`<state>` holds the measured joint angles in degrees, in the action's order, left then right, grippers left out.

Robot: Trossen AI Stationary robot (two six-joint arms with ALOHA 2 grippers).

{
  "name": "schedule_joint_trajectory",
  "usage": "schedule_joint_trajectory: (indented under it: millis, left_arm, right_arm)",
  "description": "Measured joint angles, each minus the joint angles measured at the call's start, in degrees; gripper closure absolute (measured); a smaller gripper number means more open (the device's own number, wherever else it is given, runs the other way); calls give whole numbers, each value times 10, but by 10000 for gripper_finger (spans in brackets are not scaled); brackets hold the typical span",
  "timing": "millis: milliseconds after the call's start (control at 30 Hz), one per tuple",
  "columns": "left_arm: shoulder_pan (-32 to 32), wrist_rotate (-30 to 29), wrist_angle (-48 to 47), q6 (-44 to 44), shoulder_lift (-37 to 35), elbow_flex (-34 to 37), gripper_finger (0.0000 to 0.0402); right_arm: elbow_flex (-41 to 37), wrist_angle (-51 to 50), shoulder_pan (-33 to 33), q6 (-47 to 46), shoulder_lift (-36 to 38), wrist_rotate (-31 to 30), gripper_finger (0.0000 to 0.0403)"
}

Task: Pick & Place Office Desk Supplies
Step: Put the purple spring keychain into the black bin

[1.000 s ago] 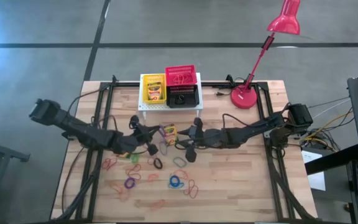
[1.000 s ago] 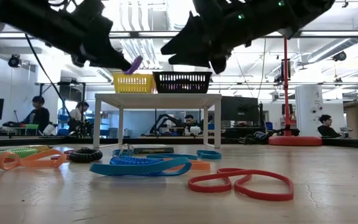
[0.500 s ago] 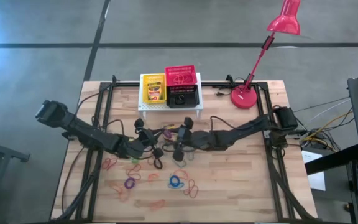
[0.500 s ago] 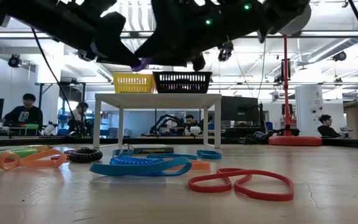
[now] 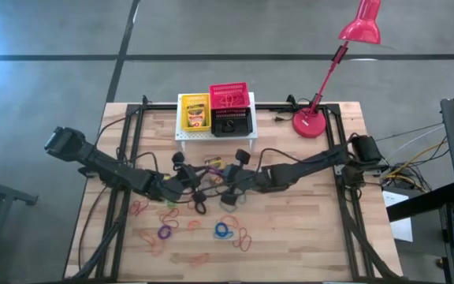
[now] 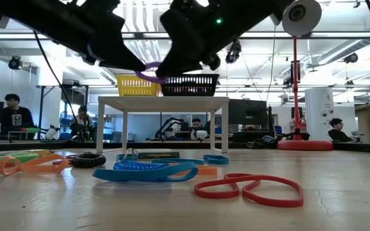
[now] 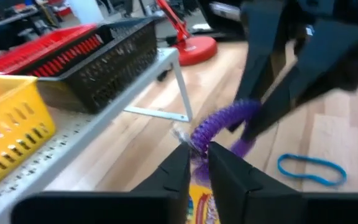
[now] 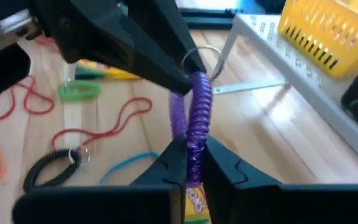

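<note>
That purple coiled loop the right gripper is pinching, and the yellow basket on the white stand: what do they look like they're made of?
The purple coiled loop looks like glossy springy plastic: tight spiral turns, with a thin metal ring at one end. It is pinched by the right gripper. The yellow basket looks like rigid moulded plastic, judging by its even slotted walls and dull sheen. The white stand seems to be painted perforated metal.

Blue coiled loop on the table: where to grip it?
Pinch the blue coiled loop by its left rim from straight above: it lies flat, and red loops crowd its right side. Left gripper is opening and right gripper is shut on the purple coil.
</note>
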<state>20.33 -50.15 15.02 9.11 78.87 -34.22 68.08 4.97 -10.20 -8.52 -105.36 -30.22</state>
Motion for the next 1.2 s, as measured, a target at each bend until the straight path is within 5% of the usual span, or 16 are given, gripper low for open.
schedule_joint_trajectory:
  millis: [200, 433, 700, 900, 1200]
  left_arm:
    - [-1, 33, -19, 7, 0, 0, 260]
    - [-1, 68, -26, 62, 0, 5, 200]
    - [-1, 73, -18, 70, 1, 8, 202]
    - [-1, 73, -20, 70, 1, 8, 209]
    - [-2, 73, -20, 73, 1, 8, 211]
  right_arm:
    - [18, -124, -7, -34, 30, 2, 380]
    - [45, -142, 5, 30, 84, 3, 380]
    - [97, -173, 106, 112, 101, 11, 380]
    - [102, -235, 192, 93, 101, 76, 376]
    - [102, -305, 248, 47, 105, 96, 294]
